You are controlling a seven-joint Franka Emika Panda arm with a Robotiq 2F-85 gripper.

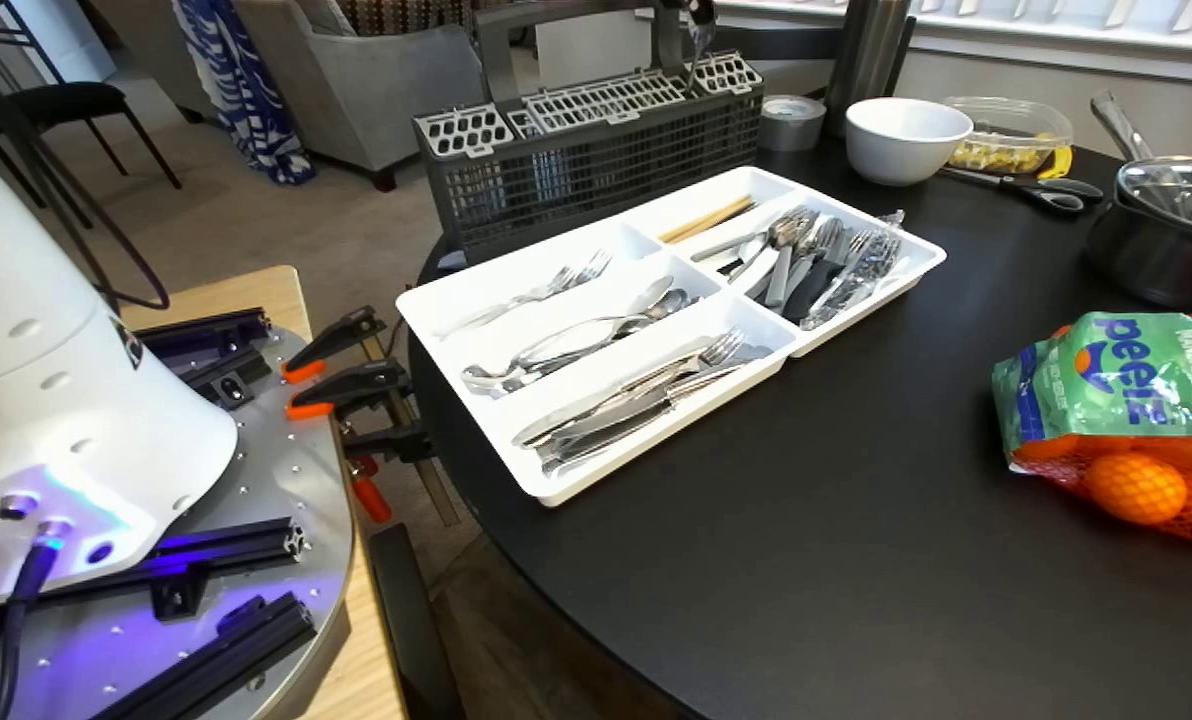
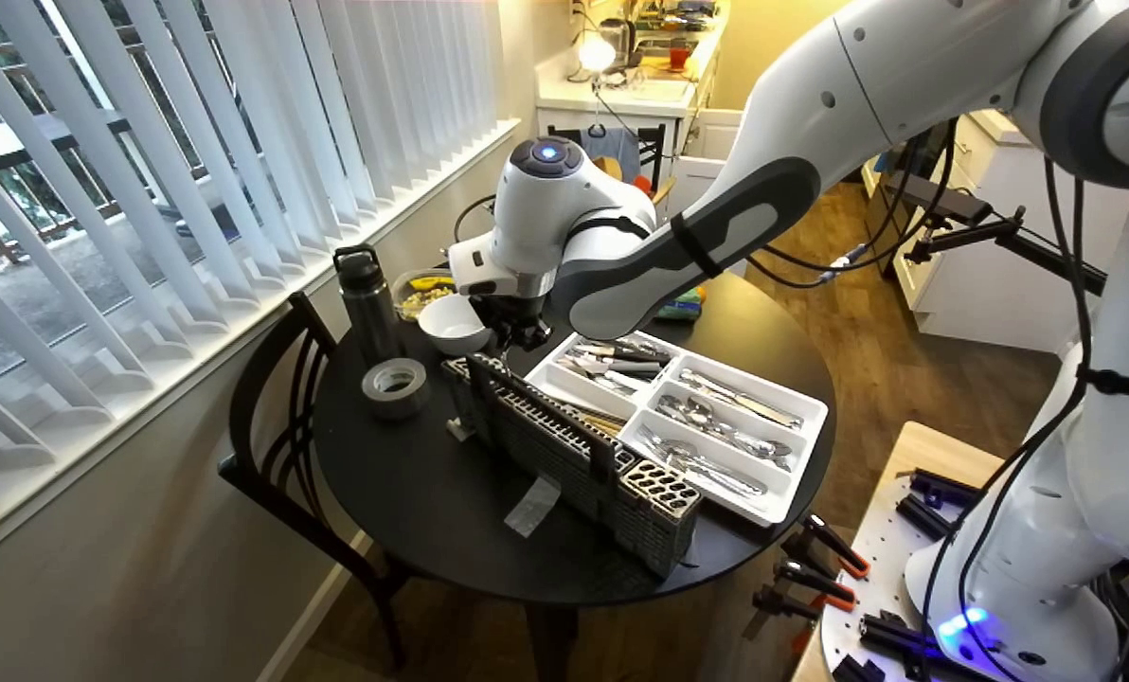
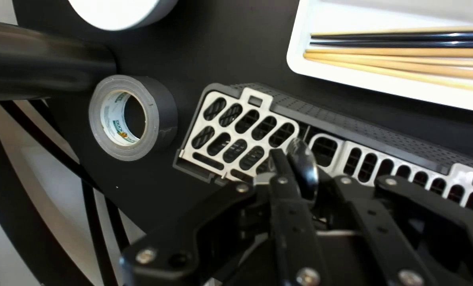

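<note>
A shiny metal spoon [image 3: 310,172] stands between the black fingers of my gripper [image 3: 303,180], which is shut on it near the bowl. In an exterior view the gripper [image 1: 694,12] hangs above one end of a grey cutlery basket [image 1: 606,165], the spoon [image 1: 700,38] pointing down at its slotted lid. Whether the handle's tip has passed through a slot, I cannot tell. From above, the wrist view shows the basket's pale lid [image 3: 341,157] just beyond the fingertips. Beside the basket lies a white divided tray [image 1: 806,345] with forks, spoons, knives and chopsticks [image 3: 395,59].
A tape roll [image 3: 157,115], a dark bottle [image 2: 367,303] and a white bowl [image 1: 901,140] stand near the basket's end. Further off are a plastic container [image 1: 1016,125], scissors [image 1: 1041,190], a pot [image 1: 1146,255] and a bag of mandarins [image 1: 1136,400]. A chair [image 2: 285,445] adjoins the table.
</note>
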